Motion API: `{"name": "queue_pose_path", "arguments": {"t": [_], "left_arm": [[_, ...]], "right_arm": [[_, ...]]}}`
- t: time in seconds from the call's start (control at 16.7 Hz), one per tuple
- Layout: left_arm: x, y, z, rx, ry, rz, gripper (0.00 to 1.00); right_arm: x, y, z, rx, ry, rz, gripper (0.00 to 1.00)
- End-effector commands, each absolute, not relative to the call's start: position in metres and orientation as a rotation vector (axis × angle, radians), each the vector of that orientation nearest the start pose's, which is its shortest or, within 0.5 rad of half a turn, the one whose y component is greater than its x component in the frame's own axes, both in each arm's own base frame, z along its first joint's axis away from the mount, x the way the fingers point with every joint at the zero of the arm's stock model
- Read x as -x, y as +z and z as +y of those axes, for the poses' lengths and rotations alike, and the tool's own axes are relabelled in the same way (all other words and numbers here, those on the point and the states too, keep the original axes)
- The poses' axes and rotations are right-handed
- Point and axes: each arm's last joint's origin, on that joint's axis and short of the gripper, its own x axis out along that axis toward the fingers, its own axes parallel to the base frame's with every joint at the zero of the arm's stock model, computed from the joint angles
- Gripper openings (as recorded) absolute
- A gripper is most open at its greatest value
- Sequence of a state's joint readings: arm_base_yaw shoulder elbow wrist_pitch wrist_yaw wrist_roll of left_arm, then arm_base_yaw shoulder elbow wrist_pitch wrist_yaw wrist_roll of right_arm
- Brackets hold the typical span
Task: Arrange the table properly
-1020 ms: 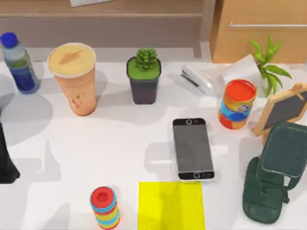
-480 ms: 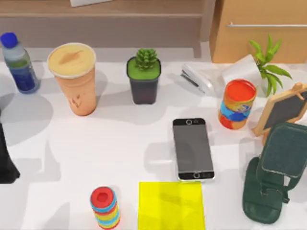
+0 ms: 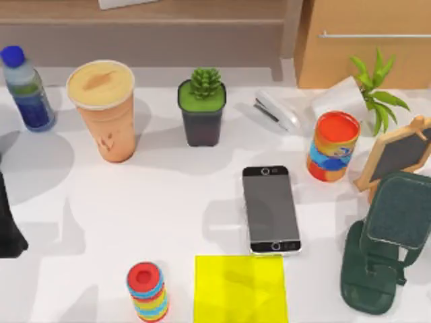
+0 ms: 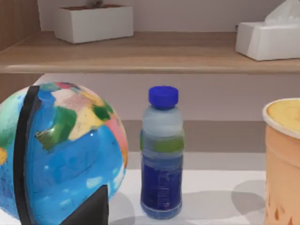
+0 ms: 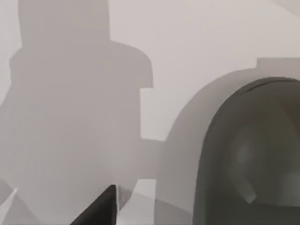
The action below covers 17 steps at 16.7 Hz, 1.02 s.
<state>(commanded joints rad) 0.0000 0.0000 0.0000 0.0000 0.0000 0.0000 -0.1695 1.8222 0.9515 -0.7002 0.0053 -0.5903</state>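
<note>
The white table [image 3: 168, 195] carries a black phone [image 3: 271, 208] lying flat near the middle, just behind a yellow square mat [image 3: 240, 288] at the front edge. To the right stands a dark green phone stand [image 3: 384, 242]. My left gripper [image 3: 8, 222] sits at the table's left edge; the left wrist view has a dark part of it [image 4: 89, 211] in front of a globe [image 4: 61, 150] and a blue bottle [image 4: 161, 154]. The right wrist view has a dark part of my right gripper [image 5: 96, 211] low over the table beside the stand's green base [image 5: 253, 154].
Along the back stand a blue bottle [image 3: 25, 87], a coffee cup [image 3: 104, 111], a potted succulent [image 3: 202, 108], a stapler [image 3: 276, 111], a leafy plant [image 3: 370, 87], a colourful can [image 3: 331, 146] and a small chalkboard [image 3: 397, 155]. A ring stack [image 3: 147, 291] stands front left. A wooden shelf [image 3: 141, 27] and cabinet [image 3: 363, 40] lie behind.
</note>
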Motion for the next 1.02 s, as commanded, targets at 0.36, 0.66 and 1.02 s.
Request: {"name": "queue_pose_path", "arguments": {"t": [0.36,0.66,1.02], "left_arm": [[-0.106,0.16,-0.001,0.0,0.0,0.0,1.0],[-0.106,0.16,-0.001,0.0,0.0,0.0,1.0],[-0.106,0.16,-0.001,0.0,0.0,0.0,1.0]], "right_arm": [[-0.291,0.108,-0.049,0.337,0.33,1.547,0.02],[-0.291,0.108,-0.049,0.337,0.33,1.547,0.0],[-0.292,0.118,-0.048,0.324,0.329,1.534,0.0]]}}
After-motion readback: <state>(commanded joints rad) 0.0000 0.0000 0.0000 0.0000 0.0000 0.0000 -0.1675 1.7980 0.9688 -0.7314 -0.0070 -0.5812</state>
